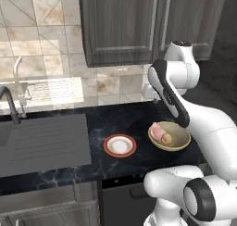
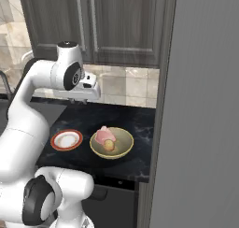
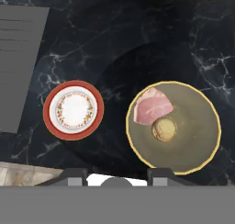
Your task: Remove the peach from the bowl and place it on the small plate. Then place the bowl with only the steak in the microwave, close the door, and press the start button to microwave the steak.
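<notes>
Two items sitting in bowl (image 3: 202, 136): peach (image 3: 164, 129) touching steak (image 3: 152, 107); small plate (image 3: 73, 110) lying just beside bowl on black counter (image 3: 114, 39); gripper (image 3: 117, 175) hovering well above, fingertips (image 3: 75, 175) standing apart, gripping nothing

In the left base view the white arm (image 1: 173, 100) is close to the right rim of the bowl (image 1: 178, 144). The sink (image 1: 41, 144) is cut by the left edge. The peach (image 1: 166, 139) hides part of the steak (image 1: 158, 130).
</notes>
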You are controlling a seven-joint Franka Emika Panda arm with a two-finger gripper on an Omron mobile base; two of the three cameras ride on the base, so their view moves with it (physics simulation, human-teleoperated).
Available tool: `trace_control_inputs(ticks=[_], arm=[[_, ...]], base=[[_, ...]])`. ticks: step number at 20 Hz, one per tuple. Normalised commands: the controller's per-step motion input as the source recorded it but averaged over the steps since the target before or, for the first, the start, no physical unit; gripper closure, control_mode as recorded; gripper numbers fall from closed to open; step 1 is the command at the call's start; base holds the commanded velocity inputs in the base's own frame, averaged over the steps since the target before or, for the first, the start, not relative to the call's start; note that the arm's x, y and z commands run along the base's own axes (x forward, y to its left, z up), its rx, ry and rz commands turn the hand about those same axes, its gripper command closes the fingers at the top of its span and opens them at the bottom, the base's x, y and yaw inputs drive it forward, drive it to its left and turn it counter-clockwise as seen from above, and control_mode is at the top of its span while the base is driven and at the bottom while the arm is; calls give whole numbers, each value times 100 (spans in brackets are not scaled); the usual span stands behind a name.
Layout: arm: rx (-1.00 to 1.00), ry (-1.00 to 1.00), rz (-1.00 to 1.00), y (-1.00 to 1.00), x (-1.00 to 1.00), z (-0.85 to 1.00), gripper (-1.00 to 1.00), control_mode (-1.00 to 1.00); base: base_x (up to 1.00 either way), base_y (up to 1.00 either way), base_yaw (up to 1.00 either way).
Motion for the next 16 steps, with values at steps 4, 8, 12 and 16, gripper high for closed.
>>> trace_control_inputs(ticks=[4,8,12,16], arm=[[1,0,1,-1,-13,-10,-100,-100],[16,0,10,-77,-3,-70,-100,-100],[16,15,1,-96,2,-93,-100,-100],[5,25,-5,-83,29,-60,-100,-100]], base=[[0,0,0],[0,0,0],[0,0,0],[0,0,0]])
